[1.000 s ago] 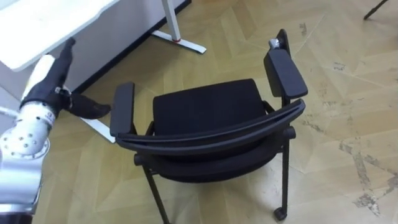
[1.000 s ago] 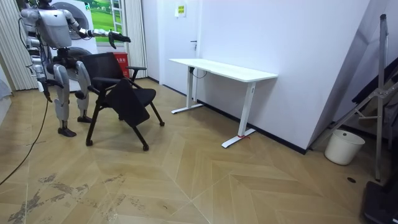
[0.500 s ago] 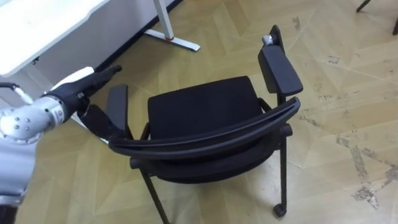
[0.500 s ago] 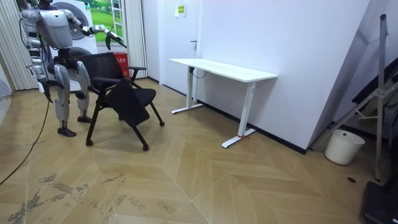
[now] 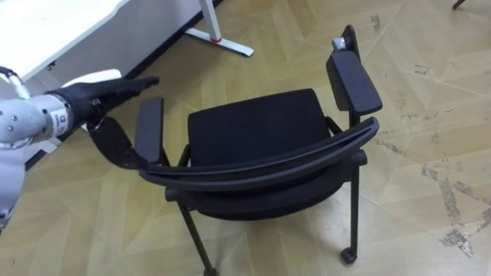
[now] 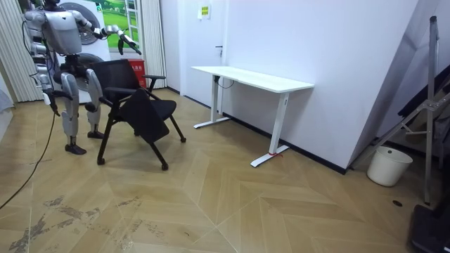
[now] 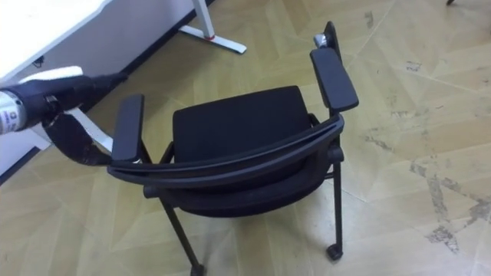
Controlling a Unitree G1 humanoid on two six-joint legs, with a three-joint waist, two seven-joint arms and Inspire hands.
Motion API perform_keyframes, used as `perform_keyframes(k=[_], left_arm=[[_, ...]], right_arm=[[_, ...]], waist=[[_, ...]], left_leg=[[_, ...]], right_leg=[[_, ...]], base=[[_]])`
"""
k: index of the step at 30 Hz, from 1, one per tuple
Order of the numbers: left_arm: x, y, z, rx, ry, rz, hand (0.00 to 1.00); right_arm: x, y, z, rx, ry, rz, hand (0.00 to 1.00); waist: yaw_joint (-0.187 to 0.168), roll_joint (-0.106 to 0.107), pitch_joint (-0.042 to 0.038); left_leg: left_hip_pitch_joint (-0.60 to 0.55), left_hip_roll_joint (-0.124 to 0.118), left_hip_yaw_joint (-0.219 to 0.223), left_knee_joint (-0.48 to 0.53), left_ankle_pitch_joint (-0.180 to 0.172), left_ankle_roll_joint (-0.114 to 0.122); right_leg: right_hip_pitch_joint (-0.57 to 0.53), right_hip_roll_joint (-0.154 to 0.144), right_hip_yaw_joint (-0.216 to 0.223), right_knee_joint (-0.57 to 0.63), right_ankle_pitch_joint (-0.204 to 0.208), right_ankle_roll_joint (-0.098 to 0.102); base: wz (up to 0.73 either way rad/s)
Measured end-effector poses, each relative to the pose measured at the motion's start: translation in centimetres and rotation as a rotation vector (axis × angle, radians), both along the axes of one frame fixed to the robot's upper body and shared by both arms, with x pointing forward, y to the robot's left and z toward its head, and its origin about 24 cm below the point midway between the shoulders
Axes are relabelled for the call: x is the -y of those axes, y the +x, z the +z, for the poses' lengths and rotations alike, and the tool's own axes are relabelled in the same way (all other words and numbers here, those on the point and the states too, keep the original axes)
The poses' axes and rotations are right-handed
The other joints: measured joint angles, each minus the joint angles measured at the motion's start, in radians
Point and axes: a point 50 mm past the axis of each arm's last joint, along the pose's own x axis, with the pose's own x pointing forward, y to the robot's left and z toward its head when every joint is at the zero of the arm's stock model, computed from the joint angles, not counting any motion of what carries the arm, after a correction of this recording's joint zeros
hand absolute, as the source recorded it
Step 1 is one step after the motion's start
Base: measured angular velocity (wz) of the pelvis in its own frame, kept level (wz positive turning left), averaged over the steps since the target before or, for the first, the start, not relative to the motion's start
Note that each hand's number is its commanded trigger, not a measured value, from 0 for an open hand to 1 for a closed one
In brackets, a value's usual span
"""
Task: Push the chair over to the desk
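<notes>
A black chair point(image 5: 253, 130) with two armrests and small wheels stands just in front of me, its curved backrest point(image 5: 261, 165) nearest. My left hand point(image 5: 100, 96) reaches in from the left with its fingers straight, hovering just left of the chair's left armrest point(image 5: 149, 126) and not touching it. In the room view I stand behind the chair point(image 6: 137, 105) with that hand point(image 6: 119, 39) stretched forward above it. My right hand point(image 6: 49, 91) hangs low at my side, too small to read.
A white desk point(image 5: 54, 23) stands at the upper left, and its foot point(image 5: 222, 42) reaches towards the chair. In the room view the desk point(image 6: 253, 79) stands by the wall to the chair's right. Open parquet floor lies around. A white bucket point(image 6: 388, 165) sits far right.
My left hand has swung from pointing up at the desk to pointing right beside the chair's left armrest. The chair has stayed in place; the head camera shifted a little.
</notes>
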Motion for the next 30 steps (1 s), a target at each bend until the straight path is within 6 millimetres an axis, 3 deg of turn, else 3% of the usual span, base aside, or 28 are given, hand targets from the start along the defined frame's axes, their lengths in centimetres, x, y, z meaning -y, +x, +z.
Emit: perform_keyframes(k=[7,20,30], left_arm=[[0.3,-0.1,0.1,-0.013,-0.002,-0.022,0.00],[3.5,-0.8,-0.4,-0.048,0.052,-0.176,0.00],[6.2,-1.6,-3.2,-0.192,0.097,-0.314,0.00]], right_arm=[[0.2,-0.4,0.0,-0.013,-0.004,-0.016,0.00],[0.2,0.3,0.1,-0.014,-0.010,0.024,0.00],[0.0,0.3,0.0,-0.033,-0.018,0.038,0.00]], waist=[[-0.002,0.010,-0.0069],[-0.010,0.003,-0.0023],[-0.046,-0.001,0.0005]], left_leg=[[0.004,0.000,-0.002,0.001,0.000,0.000],[-0.009,0.000,-0.008,0.015,0.000,0.000],[-0.008,0.000,-0.010,0.016,0.000,0.000]], right_leg=[[0.004,0.000,0.004,0.001,0.000,0.000],[0.003,-0.001,-0.006,0.000,0.000,-0.001],[0.008,-0.001,-0.014,0.001,0.000,-0.001]], base=[[0.00],[0.00],[0.02]])
